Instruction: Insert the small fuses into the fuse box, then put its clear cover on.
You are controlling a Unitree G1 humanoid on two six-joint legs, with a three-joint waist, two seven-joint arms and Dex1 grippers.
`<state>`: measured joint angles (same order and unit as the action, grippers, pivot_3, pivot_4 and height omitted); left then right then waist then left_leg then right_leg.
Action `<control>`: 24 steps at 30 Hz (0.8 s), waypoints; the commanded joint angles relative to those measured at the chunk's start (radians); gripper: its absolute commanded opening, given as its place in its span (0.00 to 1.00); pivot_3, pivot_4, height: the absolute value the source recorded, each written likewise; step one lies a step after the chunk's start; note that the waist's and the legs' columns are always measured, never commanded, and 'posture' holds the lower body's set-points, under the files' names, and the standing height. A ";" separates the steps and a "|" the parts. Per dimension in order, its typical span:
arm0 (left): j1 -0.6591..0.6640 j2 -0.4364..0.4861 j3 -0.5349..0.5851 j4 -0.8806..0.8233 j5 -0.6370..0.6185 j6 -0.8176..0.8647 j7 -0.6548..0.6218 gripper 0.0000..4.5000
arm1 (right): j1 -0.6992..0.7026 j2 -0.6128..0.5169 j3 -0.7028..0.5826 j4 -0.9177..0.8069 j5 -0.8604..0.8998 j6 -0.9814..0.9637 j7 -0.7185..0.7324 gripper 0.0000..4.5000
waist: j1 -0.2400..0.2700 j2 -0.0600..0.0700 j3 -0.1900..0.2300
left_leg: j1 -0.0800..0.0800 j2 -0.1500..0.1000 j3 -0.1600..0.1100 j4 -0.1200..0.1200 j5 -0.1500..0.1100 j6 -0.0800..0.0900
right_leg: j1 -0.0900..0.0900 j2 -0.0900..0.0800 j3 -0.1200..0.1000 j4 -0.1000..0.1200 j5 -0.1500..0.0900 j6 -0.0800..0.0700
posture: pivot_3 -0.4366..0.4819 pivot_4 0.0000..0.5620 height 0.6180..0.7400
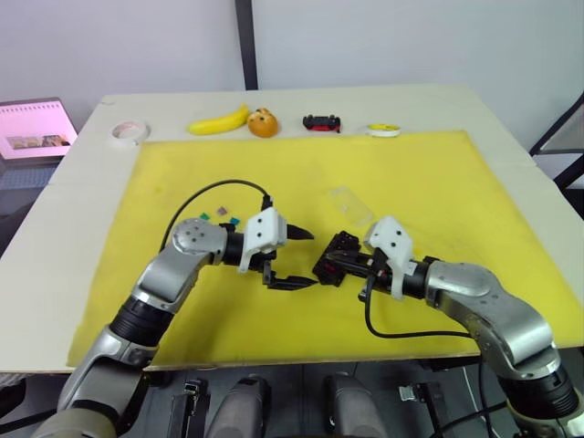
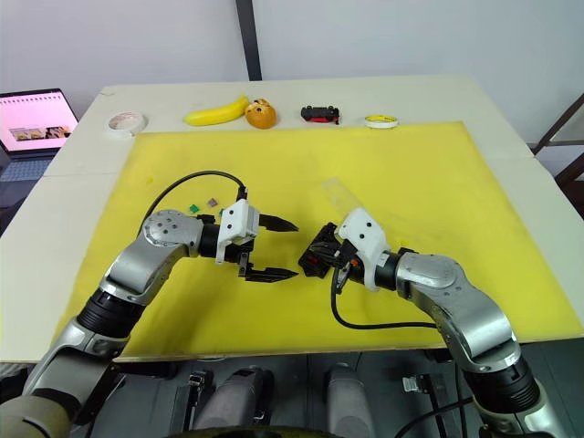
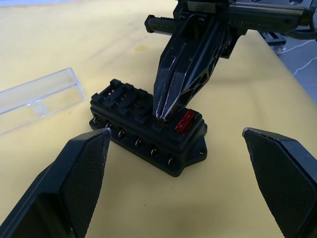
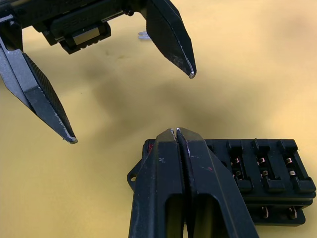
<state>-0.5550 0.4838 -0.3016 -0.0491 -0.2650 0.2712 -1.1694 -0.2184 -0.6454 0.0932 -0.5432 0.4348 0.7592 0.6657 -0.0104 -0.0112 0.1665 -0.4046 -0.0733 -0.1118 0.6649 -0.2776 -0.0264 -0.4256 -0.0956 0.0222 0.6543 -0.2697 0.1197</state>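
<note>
While left tool (image 1: 294, 258) gapes wide | right tool (image 3: 161, 118) closed, touching fuse box (image 3: 143, 126)

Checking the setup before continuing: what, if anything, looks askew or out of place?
One small red fuse sits tilted in an end slot of the black rectangular plastic fuse box, not flush, beside the shut right gripper fingers. Nothing looks spilled or damaged.

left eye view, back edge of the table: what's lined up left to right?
Tape roll → banana → small orange fruit-like object → black-and-red toy car → yellow-and-white ring.
</note>
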 commanded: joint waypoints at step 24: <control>-0.024 -0.019 0.005 0.003 0.015 -0.025 -0.011 1.00 | -0.009 0.030 -0.077 -0.031 0.073 0.002 -0.014 0.01 | 0.000 -0.001 -0.002 | 0.002 0.000 0.000 0.000 -0.001 0.001 | 0.002 0.000 0.000 0.000 0.000 0.000 | 0.48 0.27 1.00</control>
<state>-0.5580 0.4673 -0.3016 -0.0389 -0.2487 0.2670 -1.1756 -0.2138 -0.6254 0.0523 -0.5393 0.4784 0.7679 0.6549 -0.0104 -0.0119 0.1649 -0.4029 -0.0733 -0.1118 0.6649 -0.2782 -0.0255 -0.4237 -0.0956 0.0222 0.6543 -0.2697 0.1197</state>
